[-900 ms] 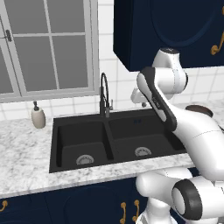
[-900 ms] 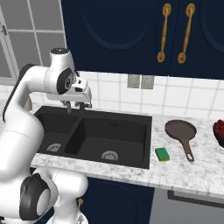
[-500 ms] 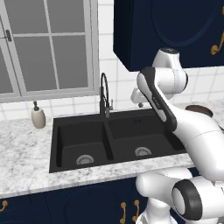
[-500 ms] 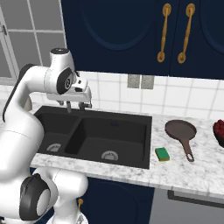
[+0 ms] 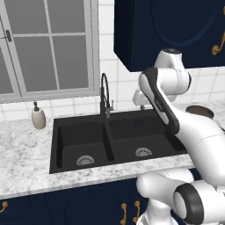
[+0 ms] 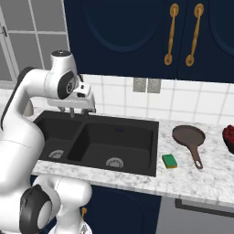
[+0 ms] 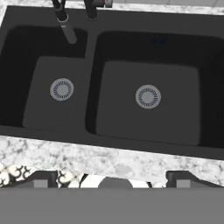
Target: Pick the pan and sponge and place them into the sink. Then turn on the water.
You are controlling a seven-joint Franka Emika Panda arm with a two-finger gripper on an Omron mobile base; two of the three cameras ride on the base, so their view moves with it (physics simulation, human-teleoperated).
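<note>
Kitchen setting: a grey-and-white marble counter (image 6: 192, 180) runs beneath a white tiled backsplash (image 6: 183, 99), with dark navy upper cabinets (image 6: 132, 36) bearing brass handles (image 6: 171, 34) and navy lower cabinets (image 5: 66, 204) below. A white-framed, multi-pane window (image 5: 48, 48) occupies the wall at left, and a double wall outlet (image 6: 147, 85) is set into the tiles.

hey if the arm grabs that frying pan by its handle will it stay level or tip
The frying pan would probably dip bowl-first: its round body looks far wider than the short handle. It lies flat on the marble counter, so it shouldn't roll. It looks rigid, likely heavier than the sponge beside it.
</note>
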